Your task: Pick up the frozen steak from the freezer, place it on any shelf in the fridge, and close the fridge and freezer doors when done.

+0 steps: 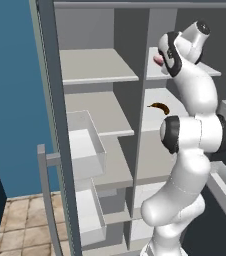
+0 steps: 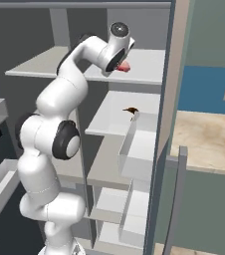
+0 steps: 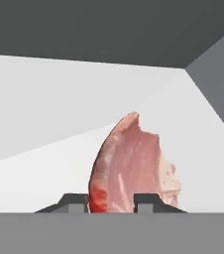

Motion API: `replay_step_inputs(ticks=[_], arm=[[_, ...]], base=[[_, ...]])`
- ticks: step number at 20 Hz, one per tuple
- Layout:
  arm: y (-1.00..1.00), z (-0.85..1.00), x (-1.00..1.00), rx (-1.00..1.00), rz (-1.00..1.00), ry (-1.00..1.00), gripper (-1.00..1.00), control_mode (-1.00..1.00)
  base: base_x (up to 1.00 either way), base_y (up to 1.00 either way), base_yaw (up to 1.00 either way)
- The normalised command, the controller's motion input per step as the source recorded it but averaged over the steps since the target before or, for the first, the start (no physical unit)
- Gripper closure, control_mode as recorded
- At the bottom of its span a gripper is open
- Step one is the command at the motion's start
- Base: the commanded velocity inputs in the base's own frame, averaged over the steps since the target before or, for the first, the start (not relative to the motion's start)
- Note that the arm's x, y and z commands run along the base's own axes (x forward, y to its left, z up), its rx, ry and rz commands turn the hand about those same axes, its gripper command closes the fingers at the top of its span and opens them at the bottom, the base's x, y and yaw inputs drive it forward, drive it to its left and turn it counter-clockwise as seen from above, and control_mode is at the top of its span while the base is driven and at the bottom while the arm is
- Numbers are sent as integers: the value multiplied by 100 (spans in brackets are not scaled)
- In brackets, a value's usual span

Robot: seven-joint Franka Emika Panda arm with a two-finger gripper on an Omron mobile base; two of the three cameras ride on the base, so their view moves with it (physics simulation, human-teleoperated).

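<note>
The frozen steak (image 3: 131, 163), pinkish-red with a paler edge, stands on end just above the fridge's top shelf (image 2: 147, 62). Its lower end sits between the two fingertips of my gripper (image 3: 111, 203), which grip it there. From the base views the steak (image 2: 124, 66) pokes out beside the hand at the front of that shelf, small and pink (image 1: 157, 60). The freezer compartment (image 1: 92, 67) lies to the left of the divider. Both slate-grey doors stand open: one at the left (image 1: 55, 125), one at the right (image 2: 167, 124).
A dark brown curved item (image 1: 159, 106) lies on the fridge shelf below the steak. Clear bins (image 1: 87, 145) hang on the inside of the left door, others (image 2: 139, 144) on the right door. The fridge's grey wall and ceiling close in around the hand.
</note>
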Motion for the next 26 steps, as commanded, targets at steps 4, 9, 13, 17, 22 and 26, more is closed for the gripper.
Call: replay_step_inputs(ticks=[4,9,13,17,22,26], arm=[[47,-32,0,-5,0,-12,-100,-100],[22,-1,-23,0,0,-6,-100,-100],[12,4,-97,0,-5,-17,-100,-100],[13,7,-100,3,-13,-15,-100,-100],[32,-3,-100,7,-18,-2,-100,-100],[36,-28,-100,12,-19,-2,-100,-100]], base=[[0,0,0],[0,0,0],[0,0,0],[0,0,0],[0,0,0],[0,0,0]])
